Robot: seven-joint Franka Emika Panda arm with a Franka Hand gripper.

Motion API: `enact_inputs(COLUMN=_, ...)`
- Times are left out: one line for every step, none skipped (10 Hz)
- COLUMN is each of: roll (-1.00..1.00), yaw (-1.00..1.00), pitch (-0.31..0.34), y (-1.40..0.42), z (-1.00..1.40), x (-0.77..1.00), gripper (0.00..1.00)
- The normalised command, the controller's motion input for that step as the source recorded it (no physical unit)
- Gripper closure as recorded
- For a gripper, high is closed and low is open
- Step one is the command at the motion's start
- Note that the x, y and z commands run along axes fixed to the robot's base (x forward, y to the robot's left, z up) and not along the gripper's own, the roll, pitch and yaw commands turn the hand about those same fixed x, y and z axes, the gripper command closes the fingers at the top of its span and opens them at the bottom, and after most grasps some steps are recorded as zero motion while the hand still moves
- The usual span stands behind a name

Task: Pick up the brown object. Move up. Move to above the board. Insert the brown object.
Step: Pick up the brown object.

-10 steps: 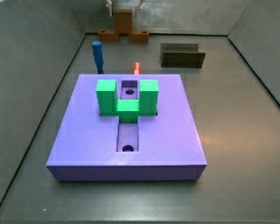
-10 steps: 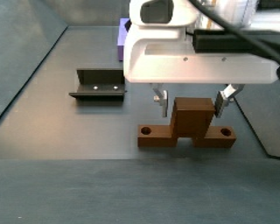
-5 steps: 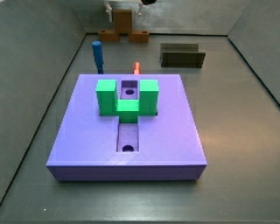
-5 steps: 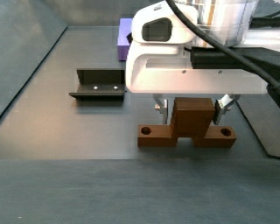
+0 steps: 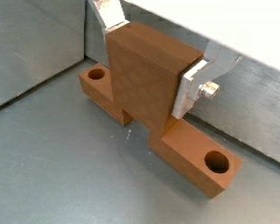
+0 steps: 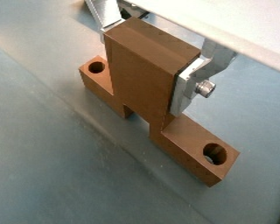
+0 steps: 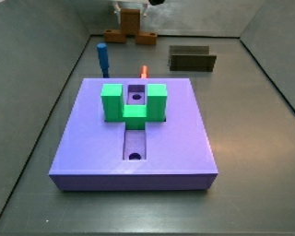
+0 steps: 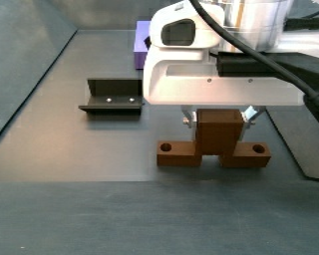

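The brown object (image 5: pixel 143 83) (image 6: pixel 136 83) is an orange-brown bar with a hole at each end and a tall upright block in its middle. It rests on the grey floor at the far end of the enclosure (image 7: pixel 134 37) (image 8: pixel 218 137). My gripper (image 5: pixel 150 51) (image 6: pixel 149 48) (image 8: pixel 218 122) straddles the upright block, and its silver fingers (image 5: pixel 192 87) (image 6: pixel 189 83) press on two opposite faces. The lavender board (image 7: pixel 175 138) with its groove and green U-shaped block (image 7: pixel 135 103) lies well away from the gripper; only its corner (image 8: pixel 140 40) shows behind the arm.
A dark olive open box (image 7: pixel 192 59) (image 8: pixel 112 98) stands on the floor beside the brown object. A blue peg (image 7: pixel 102 57) and a thin red-orange peg (image 7: pixel 144 71) stand between the board and the brown object. Grey walls enclose the floor.
The gripper has come down over the upright block and its fingers have drawn in from either side until they meet it. The brown object has not moved.
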Motion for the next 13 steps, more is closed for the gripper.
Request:
enact_inputs(roll=0.00, yaw=0.00, pitch=0.000, y=0.00, z=0.00, x=0.00, gripper=1.00)
enact_inputs(roll=0.00, yaw=0.00, pitch=0.000, y=0.00, z=0.00, x=0.00, gripper=1.00)
enact_inputs(roll=0.00, yaw=0.00, pitch=0.000, y=0.00, z=0.00, x=0.00, gripper=1.00)
enact_inputs(roll=0.00, yaw=0.00, pitch=0.000, y=0.00, z=0.00, x=0.00, gripper=1.00)
enact_inputs(roll=0.00, yaw=0.00, pitch=0.000, y=0.00, z=0.00, x=0.00, gripper=1.00)
enact_inputs(roll=0.00, yaw=0.00, pitch=0.000, y=0.00, z=0.00, x=0.00, gripper=1.00)
enact_inputs(roll=0.00, yaw=0.00, pitch=0.000, y=0.00, z=0.00, x=0.00, gripper=1.00)
enact_inputs(roll=0.00, yaw=0.00, pitch=0.000, y=0.00, z=0.00, x=0.00, gripper=1.00)
enact_inputs(roll=0.00, yaw=0.00, pitch=0.000, y=0.00, z=0.00, x=0.00, gripper=1.00)
enact_inputs(roll=0.00, yaw=0.00, pitch=0.000, y=0.00, z=0.00, x=0.00, gripper=1.00)
enact_inputs(roll=0.00, yaw=0.00, pitch=0.000, y=0.00, z=0.00, x=0.00, gripper=1.00)
enact_inputs(roll=0.00, yaw=0.00, pitch=0.000, y=0.00, z=0.00, x=0.00, gripper=1.00)
enact_inputs(roll=0.00, yaw=0.00, pitch=0.000, y=0.00, z=0.00, x=0.00, gripper=1.00)
